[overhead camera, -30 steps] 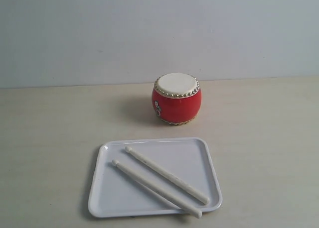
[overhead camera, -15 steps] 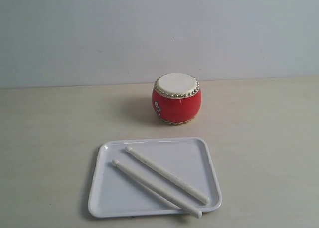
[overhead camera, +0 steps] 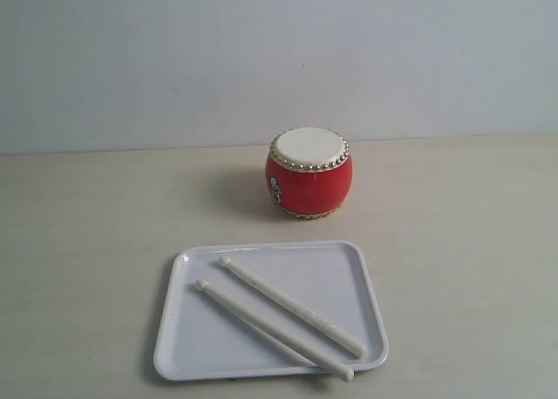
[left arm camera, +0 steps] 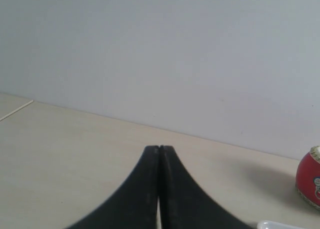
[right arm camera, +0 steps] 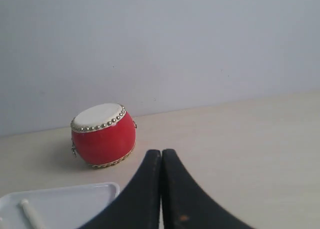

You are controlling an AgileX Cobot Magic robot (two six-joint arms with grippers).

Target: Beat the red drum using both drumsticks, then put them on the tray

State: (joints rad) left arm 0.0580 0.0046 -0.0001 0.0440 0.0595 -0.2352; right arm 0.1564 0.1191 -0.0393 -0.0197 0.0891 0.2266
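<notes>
No object has moved over the past second: both arms stay out of the exterior view, and the set-up on the pale counter (overhead camera: 87, 242) is unchanged. The red drum (overhead camera: 309, 172) stands upright toward the counter's far edge, close to the plain grey wall (overhead camera: 261, 50), with its cream skin facing up and a small decoration on its side. The white tray (overhead camera: 187, 351) lies flat by the counter's front edge, apart from the drum.

Both drumsticks (overhead camera: 261, 287) rest on the tray, side by side and nearly parallel. They run diagonally from its far-left part toward its near-right corner, with their rounded tips at the far-left ends. The farther drumstick (overhead camera: 301, 312) lies wholly inside the rim. The nearer drumstick (overhead camera: 275, 329) appears to end on the front rim beside the near-right corner, though the view is too coarse to be sure.

The left gripper (left arm camera: 159, 149) is clenched, its black fingers (left arm camera: 145, 189) pressed together with nothing between them, over bare counter. The left wrist view catches only the drum's edge (left arm camera: 311, 176) and a sliver of the tray's rim (left arm camera: 280, 224).

The right gripper (right arm camera: 161, 151) is likewise clenched and empty. In the right wrist view the drum (right arm camera: 103, 135) sits beyond it, and a corner of the tray (right arm camera: 75, 194) shows with one stick tip (right arm camera: 29, 211) on it.
</notes>
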